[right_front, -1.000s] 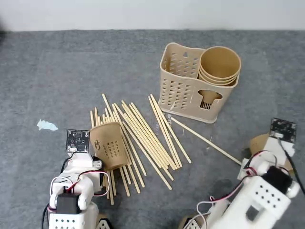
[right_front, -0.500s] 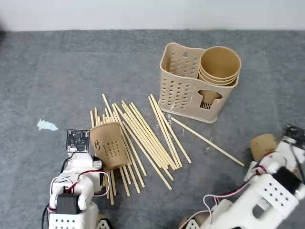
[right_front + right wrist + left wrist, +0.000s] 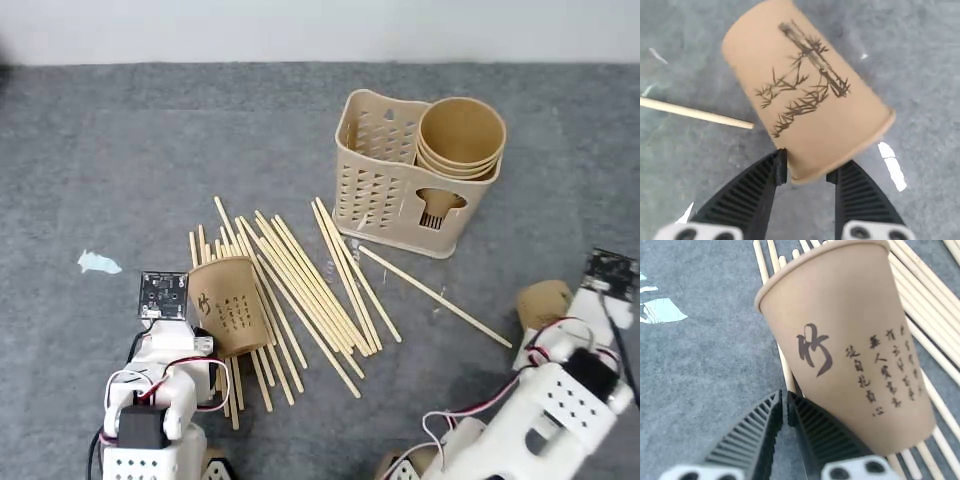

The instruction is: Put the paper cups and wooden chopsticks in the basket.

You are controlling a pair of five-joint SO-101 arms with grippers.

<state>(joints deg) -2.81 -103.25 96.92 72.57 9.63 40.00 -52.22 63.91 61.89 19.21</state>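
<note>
Jaws of the right gripper are closing on the mouth end of a tan paper cup with a bamboo drawing. This cup lies on its side on the grey felt-like table cover, well apart from the beige perforated plastic basket.

The fingers reach only a narrow part of the rim. I think the thin paper wall may buckle, or the smooth tapered cup may slip out and roll away.

The left gripper has its ribbed black fingers pressed nearly together, and I can see nothing between them. It is just beside a second tan cup with dark characters, which rests on the scattered pale wooden chopsticks. These slim sticks could roll if the cup is pushed.
</note>
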